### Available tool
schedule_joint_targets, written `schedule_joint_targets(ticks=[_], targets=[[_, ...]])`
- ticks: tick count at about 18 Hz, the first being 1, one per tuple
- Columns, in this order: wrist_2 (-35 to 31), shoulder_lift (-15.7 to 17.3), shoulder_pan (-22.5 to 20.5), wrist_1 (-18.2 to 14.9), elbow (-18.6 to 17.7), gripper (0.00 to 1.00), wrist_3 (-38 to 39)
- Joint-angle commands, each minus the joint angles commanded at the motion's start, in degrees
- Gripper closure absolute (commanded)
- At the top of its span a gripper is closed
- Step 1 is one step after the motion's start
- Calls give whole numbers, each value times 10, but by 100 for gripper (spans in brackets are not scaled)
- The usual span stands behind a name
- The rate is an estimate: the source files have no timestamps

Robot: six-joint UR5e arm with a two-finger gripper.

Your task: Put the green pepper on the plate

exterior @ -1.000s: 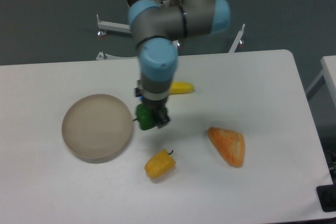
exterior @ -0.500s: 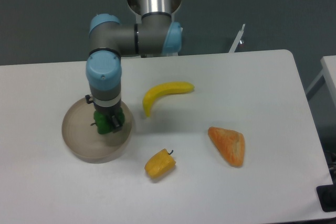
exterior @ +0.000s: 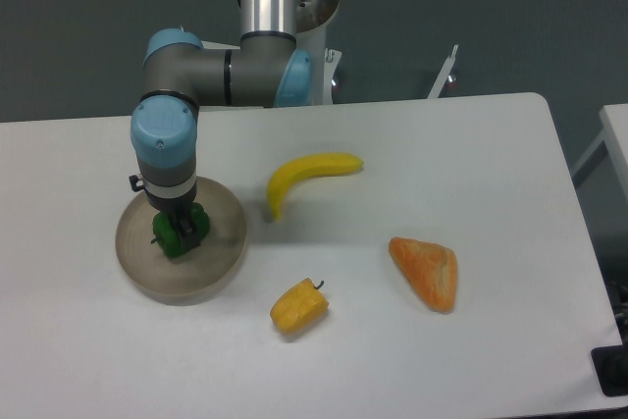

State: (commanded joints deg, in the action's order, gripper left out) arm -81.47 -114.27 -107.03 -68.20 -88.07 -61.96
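Now the green pepper is sitting in the end effector, whose fingers are opening to let it go, and it is over the inner part of the plate, a little toward the plate's left half. Whether its underside is touching the dish or riding just above it cannot be told from this view, since the arm is hiding part of the pepper.

Judging from that, the step in hand is the set-down and release. Doing it well is probably a matter of parting the fingers enough to free it, then lifting vertically so the stem is not being dragged sideways. The pepper is glossy and blocky, so it may be tipping or rolling a little once let go; keeping it away from the low rim is giving it room to settle.

Above it, the arm is reaching out from its base near the far edge of the desk, with the wrist pointing straight down over the plate, which is lying near the desk's left edge.

Farther out, a banana is lying near the middle of the desk, a yellow-orange pepper toward the near edge, and an orange wedge-shaped piece toward the right, all well apart from the plate.
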Motion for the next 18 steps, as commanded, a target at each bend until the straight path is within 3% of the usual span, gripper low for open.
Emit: schedule_joint_targets(ticks=[4, 7, 12, 14, 18], targets=[[-4, 14, -77, 1, 6, 0, -24], [-5, 35, -136, -2, 7, 0, -89], [-86, 55, -180, -11, 0, 0, -198], [-92, 56, -203, -12, -3, 0, -251], [-91, 57, -237, -32, -4, 0, -277]])
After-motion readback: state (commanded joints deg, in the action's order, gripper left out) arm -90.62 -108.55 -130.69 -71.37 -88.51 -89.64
